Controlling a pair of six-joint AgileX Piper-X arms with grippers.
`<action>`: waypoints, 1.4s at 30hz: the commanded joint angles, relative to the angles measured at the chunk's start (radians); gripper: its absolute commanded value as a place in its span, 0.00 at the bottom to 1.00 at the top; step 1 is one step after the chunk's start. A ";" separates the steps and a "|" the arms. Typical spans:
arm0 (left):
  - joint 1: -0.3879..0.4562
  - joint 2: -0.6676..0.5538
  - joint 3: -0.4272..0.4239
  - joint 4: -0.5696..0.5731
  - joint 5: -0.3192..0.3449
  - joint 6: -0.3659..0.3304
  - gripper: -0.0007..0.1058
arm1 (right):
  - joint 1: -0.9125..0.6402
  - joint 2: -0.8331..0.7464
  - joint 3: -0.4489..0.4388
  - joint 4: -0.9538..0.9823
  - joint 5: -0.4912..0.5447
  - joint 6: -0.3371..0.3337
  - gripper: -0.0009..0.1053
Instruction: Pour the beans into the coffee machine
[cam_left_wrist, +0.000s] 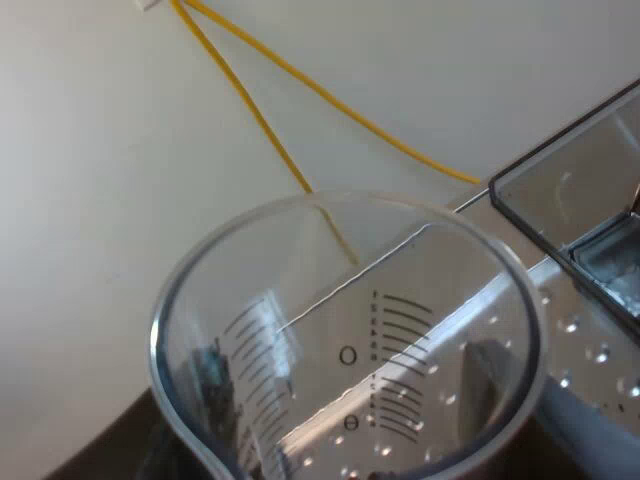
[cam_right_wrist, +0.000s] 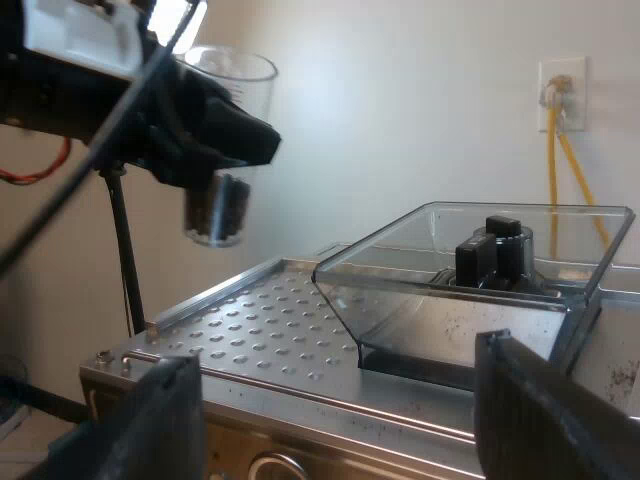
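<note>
The clear measuring glass lay closest to the left wrist camera, round-rimmed, with printed graduation lines down its wall. The left end effector was at that glass, which hung upright over the dimpled steel top of the espresso machine, with dark beans in its base. It grasped the glass. The smoky, angular bean hopper stood near, apart from the glass, with a black knob inside. The right end effector was released, holding nothing. Yellow cables ran down the far wall.
</note>
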 joint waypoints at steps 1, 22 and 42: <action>-0.004 0.027 -0.029 -0.015 -0.025 0.001 0.11 | 0.002 -0.007 -0.014 -0.012 0.000 -0.013 0.57; -0.004 0.170 -0.149 -0.060 -0.050 0.084 0.11 | 0.002 -0.007 -0.014 0.045 0.000 -0.013 0.57; -0.006 0.172 -0.149 -0.094 -0.047 0.187 0.11 | 0.002 -0.007 -0.014 0.045 0.000 -0.011 0.57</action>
